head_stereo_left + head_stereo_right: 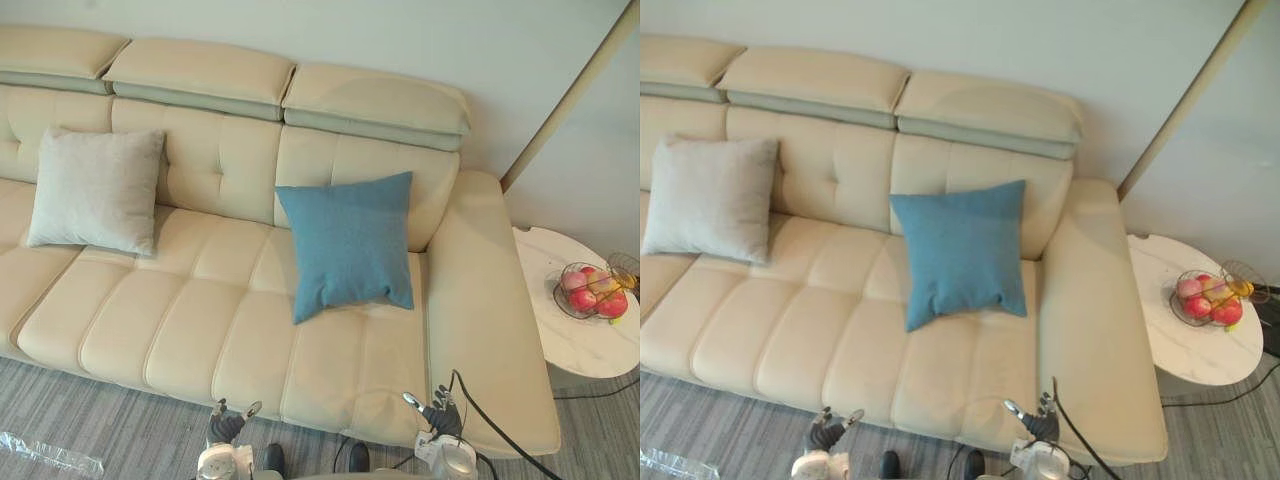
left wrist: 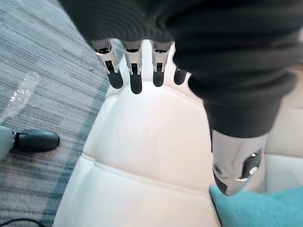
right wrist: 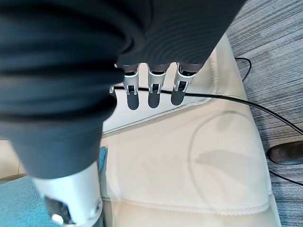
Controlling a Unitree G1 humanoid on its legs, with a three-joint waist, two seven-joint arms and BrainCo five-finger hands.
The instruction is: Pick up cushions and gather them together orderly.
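A blue cushion (image 1: 348, 244) leans against the backrest of a cream leather sofa (image 1: 200, 320), toward its right end. A light grey cushion (image 1: 97, 189) leans on the backrest further left. My left hand (image 1: 228, 425) hangs low at the sofa's front edge with straight fingers (image 2: 134, 71) and nothing in it. Over the seat's front right corner is my right hand (image 1: 440, 415), also open and empty, with relaxed fingers (image 3: 155, 90). A corner of the blue cushion (image 2: 258, 210) shows past the left thumb.
A round white marble side table (image 1: 560, 340) stands right of the sofa's armrest (image 1: 485, 320), carrying a wire basket of red fruit (image 1: 592, 290). Grey striped carpet (image 1: 110, 425) lies in front, with a clear plastic scrap (image 1: 50, 452) at lower left.
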